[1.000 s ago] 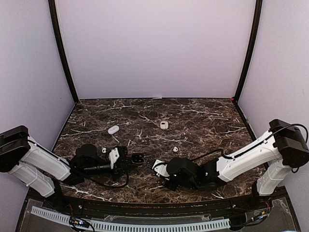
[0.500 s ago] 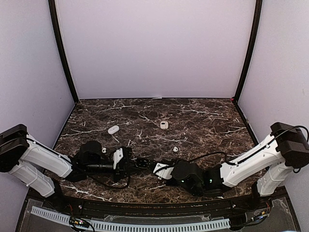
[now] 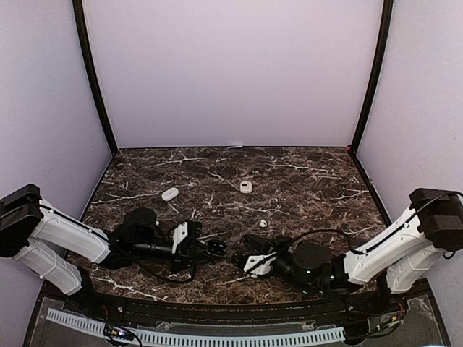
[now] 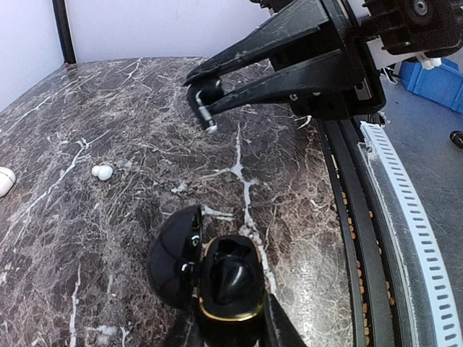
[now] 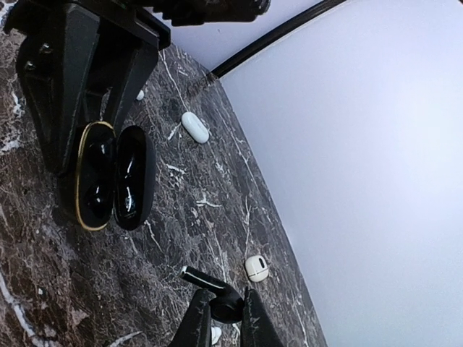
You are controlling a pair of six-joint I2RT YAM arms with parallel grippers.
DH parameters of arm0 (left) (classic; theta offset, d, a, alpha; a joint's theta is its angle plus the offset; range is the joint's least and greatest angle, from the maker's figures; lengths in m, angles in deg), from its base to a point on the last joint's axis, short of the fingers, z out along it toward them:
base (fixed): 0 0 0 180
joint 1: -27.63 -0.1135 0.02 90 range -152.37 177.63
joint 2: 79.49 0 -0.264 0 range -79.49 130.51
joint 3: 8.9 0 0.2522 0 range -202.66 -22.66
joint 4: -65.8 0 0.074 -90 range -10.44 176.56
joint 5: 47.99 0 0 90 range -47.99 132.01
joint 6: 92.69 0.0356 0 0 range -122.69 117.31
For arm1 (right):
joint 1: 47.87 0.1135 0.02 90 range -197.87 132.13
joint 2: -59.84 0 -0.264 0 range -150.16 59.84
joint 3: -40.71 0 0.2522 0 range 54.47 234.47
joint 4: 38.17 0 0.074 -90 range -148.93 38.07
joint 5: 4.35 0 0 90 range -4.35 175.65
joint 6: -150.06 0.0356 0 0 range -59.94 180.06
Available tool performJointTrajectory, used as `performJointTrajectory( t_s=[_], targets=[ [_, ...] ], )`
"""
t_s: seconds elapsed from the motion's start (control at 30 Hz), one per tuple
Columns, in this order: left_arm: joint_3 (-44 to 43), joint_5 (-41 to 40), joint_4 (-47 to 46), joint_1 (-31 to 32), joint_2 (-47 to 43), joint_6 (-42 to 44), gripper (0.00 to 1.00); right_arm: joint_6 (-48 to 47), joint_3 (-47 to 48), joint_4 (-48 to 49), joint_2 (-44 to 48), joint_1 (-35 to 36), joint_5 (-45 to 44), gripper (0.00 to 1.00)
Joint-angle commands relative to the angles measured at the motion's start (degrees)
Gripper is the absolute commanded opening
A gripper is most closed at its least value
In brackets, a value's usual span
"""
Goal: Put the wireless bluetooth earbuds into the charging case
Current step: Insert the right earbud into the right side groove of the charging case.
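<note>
The step in hand is the hand-over into the case: one earbud is lifted and the case is presented, but nothing has gone in yet.

Nearest the arm bases, the left gripper (image 3: pixel 207 249) is clamped on the black charging case (image 4: pixel 230 278), which it holds with the lid swung open and the gold-rimmed base exposed. Just beside it, the right gripper (image 5: pixel 223 318) pinches a black earbud (image 5: pixel 210 283) by its body, with the stem sticking out. The earbud hangs near the case but apart from it. Whether one well of the case is already filled cannot be told, since the inside is all glossy black.

The next move seems to call for turning the stem toward a free well, bringing the earbud over the base and lowering it straight in. The left arm should hold the case steady meanwhile.

Farther out on the surface (image 3: pixel 304 181), a loose white earbud (image 3: pixel 263 223) lies alone. Beyond it sit a white case (image 3: pixel 170 194) to the left and another white case (image 3: pixel 247 186) near the middle.

No brand, label or writing can be read on anything.
</note>
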Motion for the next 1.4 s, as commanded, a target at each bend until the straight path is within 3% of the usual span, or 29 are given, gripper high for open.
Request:
performJointTrajectory(
  t_s=[0.0, 0.1, 0.53, 0.7, 1.37],
  targets=[
    [-0.48, 1.06, -0.48, -0.30, -0.13, -0.91, 0.09, -12.12, -7.54, 26.24, 0.34, 1.13, 7.54, 0.00],
    [-0.54, 1.73, -1.02, -0.30, 0.32, -1.26, 0.09, -14.90, -9.38, 28.35, -0.74, 1.37, 13.22, 0.00],
    [-0.69, 4.64, -1.61, -0.30, 0.83, -2.00, 0.09, -19.89, -7.27, 33.33, -7.27, 1.65, 17.13, 0.00],
    [-0.66, 4.96, -1.61, -0.30, 0.75, -2.00, 0.09, -19.55, -6.71, 30.89, -7.00, 1.80, 19.33, 0.00],
    [-0.77, 8.43, -1.66, -0.30, 0.66, -2.35, 0.09, -24.82, -3.95, 29.65, -13.03, 1.85, 16.62, 0.00]
  ],
)
